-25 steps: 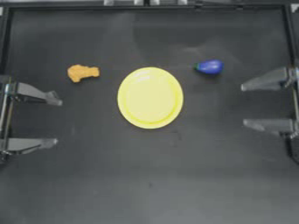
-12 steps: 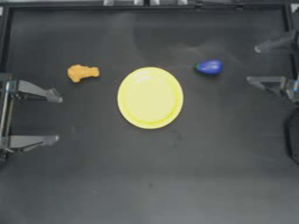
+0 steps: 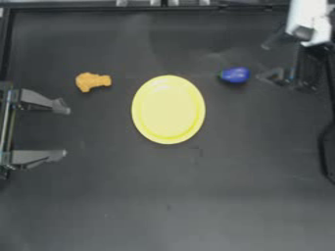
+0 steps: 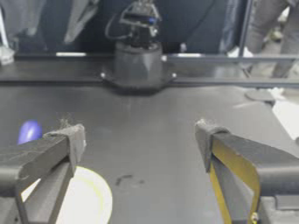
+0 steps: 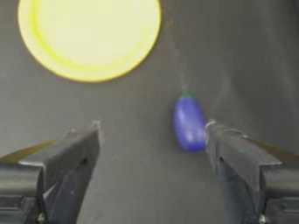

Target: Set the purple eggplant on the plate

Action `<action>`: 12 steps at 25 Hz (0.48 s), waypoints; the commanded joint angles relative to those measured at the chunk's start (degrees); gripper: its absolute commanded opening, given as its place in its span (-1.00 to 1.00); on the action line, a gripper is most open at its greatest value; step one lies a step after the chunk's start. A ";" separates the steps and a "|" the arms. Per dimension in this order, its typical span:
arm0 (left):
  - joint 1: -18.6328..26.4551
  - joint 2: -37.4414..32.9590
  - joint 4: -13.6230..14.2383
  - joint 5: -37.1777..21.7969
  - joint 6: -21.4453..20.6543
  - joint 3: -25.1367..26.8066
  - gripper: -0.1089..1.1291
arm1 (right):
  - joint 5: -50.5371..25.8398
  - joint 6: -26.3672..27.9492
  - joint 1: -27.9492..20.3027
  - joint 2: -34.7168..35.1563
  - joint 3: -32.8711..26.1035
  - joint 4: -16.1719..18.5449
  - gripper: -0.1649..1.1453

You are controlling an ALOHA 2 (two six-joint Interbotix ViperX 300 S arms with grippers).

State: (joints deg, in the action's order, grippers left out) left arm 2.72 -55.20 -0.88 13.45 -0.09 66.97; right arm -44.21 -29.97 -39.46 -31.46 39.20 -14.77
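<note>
Small glossy blue-purple eggplant (image 5: 189, 124): on table beside round yellow plate (image 3: 168, 109). Right gripper (image 5: 153, 144): spread, near eggplant. Left gripper (image 4: 138, 146): spread, parked.

From overhead you look straight down on the whole dark table (image 3: 196, 196), with the plate (image 3: 168, 109) near the middle and the arms entering from either side. Your left wrist camera sits low at the table's left edge, looking level across the surface between the left gripper (image 4: 137, 135) jaws toward the far side; it catches only a slice of the plate and the purple eggplant (image 4: 29, 131) beyond. Your right wrist camera hangs above the table's right rear part, tilted steeply down and close in, looking along the right gripper (image 5: 152, 131). All three views share the plate and eggplant.
</note>
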 commanded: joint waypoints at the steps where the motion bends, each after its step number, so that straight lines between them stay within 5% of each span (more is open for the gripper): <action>1: 0.09 0.88 -0.09 0.18 0.00 -0.70 0.84 | -0.09 -5.27 -3.43 2.99 -2.37 -4.31 0.77; 12: 0.70 1.93 -0.18 0.18 0.09 -0.88 0.84 | -0.09 -7.12 -4.75 15.64 -5.63 0.70 0.77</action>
State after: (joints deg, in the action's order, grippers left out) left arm 3.25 -54.49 -0.97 13.45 -0.09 67.06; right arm -44.38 -37.00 -44.21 -16.79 35.51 -14.77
